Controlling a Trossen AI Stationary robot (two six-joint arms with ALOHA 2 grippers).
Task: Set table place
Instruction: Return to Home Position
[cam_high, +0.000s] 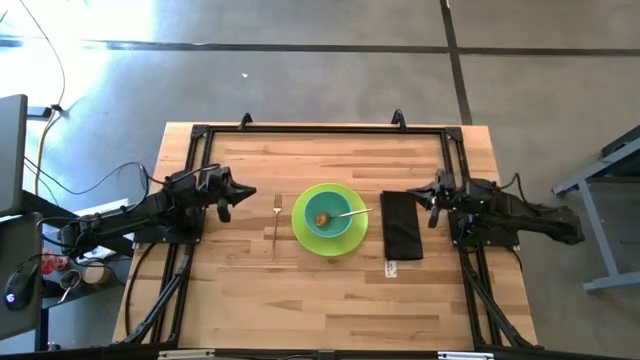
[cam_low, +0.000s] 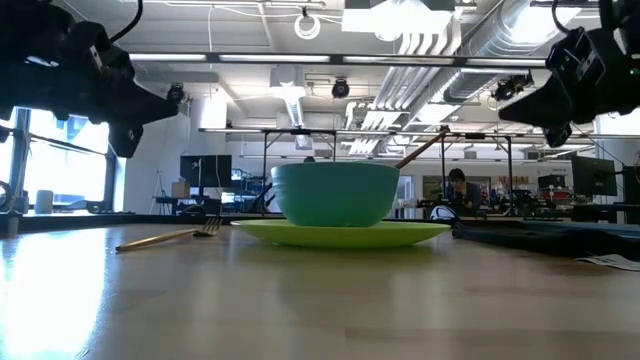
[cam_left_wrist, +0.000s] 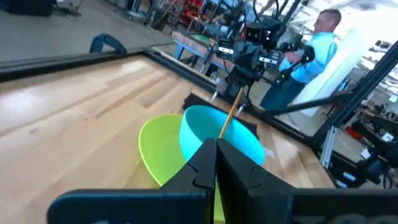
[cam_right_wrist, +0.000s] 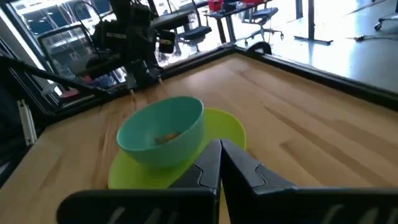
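Wooden desk (cam_high: 300, 300) is seen laid at its middle: bowl (cam_high: 312, 222) with spoon (cam_high: 352, 212) on the plate (cam_high: 305, 238), fork (cam_high: 276, 225) and napkin (cam_high: 401, 225) beside it. Left gripper (cam_high: 240, 195) and right gripper (cam_high: 415, 197) are held clear, jaws together and empty. Only the retreat home is judged left. The spoon's upward slant is shown by the low view, not from above.

That light butcher-block wood tabletop (cam_high: 300, 300) looks smooth, slightly shiny; round teal bowl (cam_high: 338, 224) is glossy, black rectangular napkin (cam_high: 400, 225) looks like matt cloth.
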